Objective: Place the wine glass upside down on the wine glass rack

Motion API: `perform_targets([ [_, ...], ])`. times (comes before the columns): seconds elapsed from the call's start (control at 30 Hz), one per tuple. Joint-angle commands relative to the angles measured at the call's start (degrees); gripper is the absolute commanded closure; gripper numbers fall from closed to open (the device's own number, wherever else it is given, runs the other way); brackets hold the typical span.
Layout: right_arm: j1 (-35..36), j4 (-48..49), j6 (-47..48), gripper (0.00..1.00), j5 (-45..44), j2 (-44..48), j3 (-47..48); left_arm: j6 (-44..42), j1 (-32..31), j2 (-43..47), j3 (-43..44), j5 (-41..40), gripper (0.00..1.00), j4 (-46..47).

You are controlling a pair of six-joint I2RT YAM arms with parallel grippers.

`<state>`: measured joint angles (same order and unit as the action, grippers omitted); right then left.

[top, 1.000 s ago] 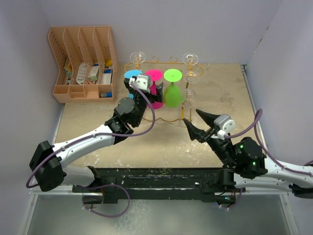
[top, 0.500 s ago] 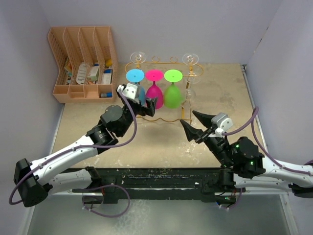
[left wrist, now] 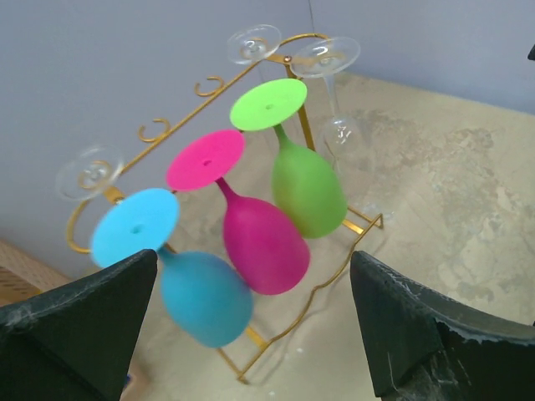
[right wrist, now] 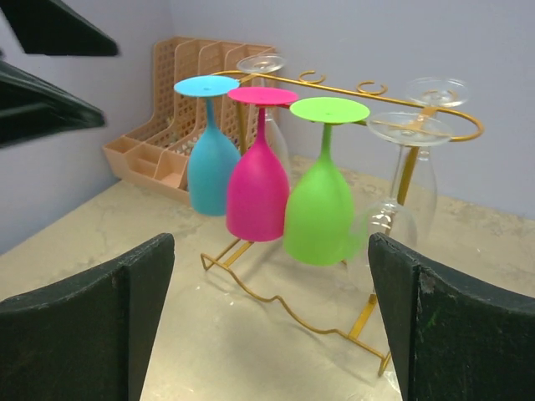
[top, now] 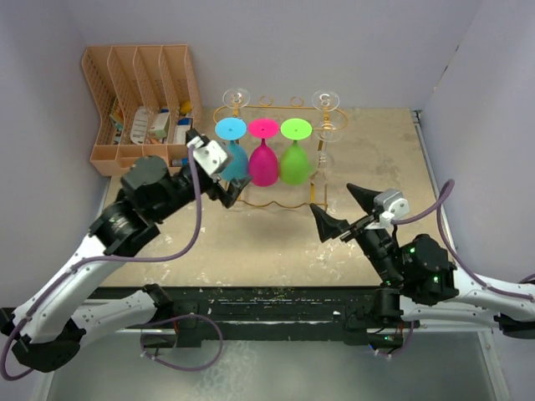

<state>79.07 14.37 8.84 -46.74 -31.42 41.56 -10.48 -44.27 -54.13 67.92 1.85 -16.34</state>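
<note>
The gold wire wine glass rack [top: 280,204] stands at the back middle of the table. A blue glass [top: 231,159], a pink glass [top: 263,163] and a green glass [top: 294,163] hang upside down on it, side by side. Clear glasses [top: 325,102] hang at its far corners. My left gripper [top: 226,185] is open and empty, just left of the blue glass [left wrist: 201,296], not touching it. My right gripper [top: 334,200] is open and empty, in front of the rack's right end. The rack [right wrist: 302,322] and green glass [right wrist: 319,213] show between its fingers.
A peach-orange slotted organiser [top: 142,100] with small items stands at the back left, close to my left arm. Walls close in the back and both sides. Bare tabletop [top: 276,242] lies in front of the rack.
My left gripper has drawn back to the left, away from the blue glass, which stays hanging on the rack. My right gripper has shifted slightly.
</note>
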Motion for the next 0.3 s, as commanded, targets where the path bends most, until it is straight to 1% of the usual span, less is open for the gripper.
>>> perform_targets([
  [0.0,0.03,3.31,-1.28,0.00,-4.34,2.73,-0.29,-8.92,2.69,0.05,10.78,3.29,0.01,-16.64],
  [0.07,0.03,4.04,-2.36,0.00,-4.81,3.78,-1.05,-7.21,2.95,-1.22,15.51,-5.31,0.01,-21.68],
  [0.13,0.03,3.49,-3.34,0.00,-5.51,4.23,-1.47,-7.41,3.03,-1.43,18.75,-12.16,0.01,-24.05],
  [0.17,0.03,3.11,-3.88,0.00,-5.75,4.26,-1.55,-8.76,3.16,-0.74,19.17,-14.25,0.01,-24.09],
  [0.27,0.03,3.83,-5.55,0.00,-7.91,4.11,-2.44,-10.70,4.95,2.97,17.13,-18.72,0.01,-19.59],
])
